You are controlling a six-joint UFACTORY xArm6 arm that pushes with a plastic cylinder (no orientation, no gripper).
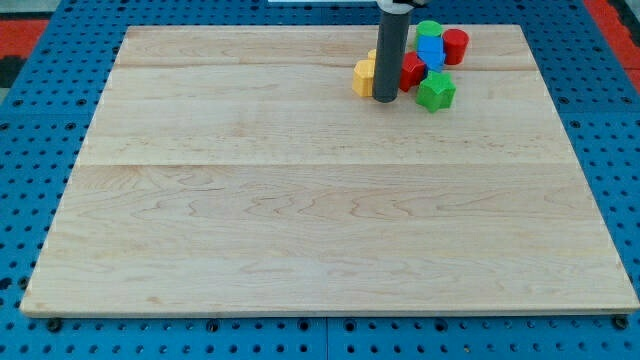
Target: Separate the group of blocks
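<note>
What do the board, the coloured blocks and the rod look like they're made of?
Board: pale wood, likely, with visible grain and plank seams, matte.
Green star block and red cylinder: solid-coloured, possibly painted wood or plastic; cannot tell.
Rod: dark, smooth, maybe metal or plastic; my tip sits beside the yellow block.

Pale wooden board point(300, 220) on a blue perforated table point(40, 150), red edging point(25, 40).

Blocks are sitting bunched near the view's top right: a yellow block point(363, 76) lying partly hidden at the view's left, a red block point(412, 70) beside it, a green star block point(436, 92) lowest, a blue block point(431, 51), a green block point(429, 29), and a red cylinder point(456, 45) farthest right.
</note>
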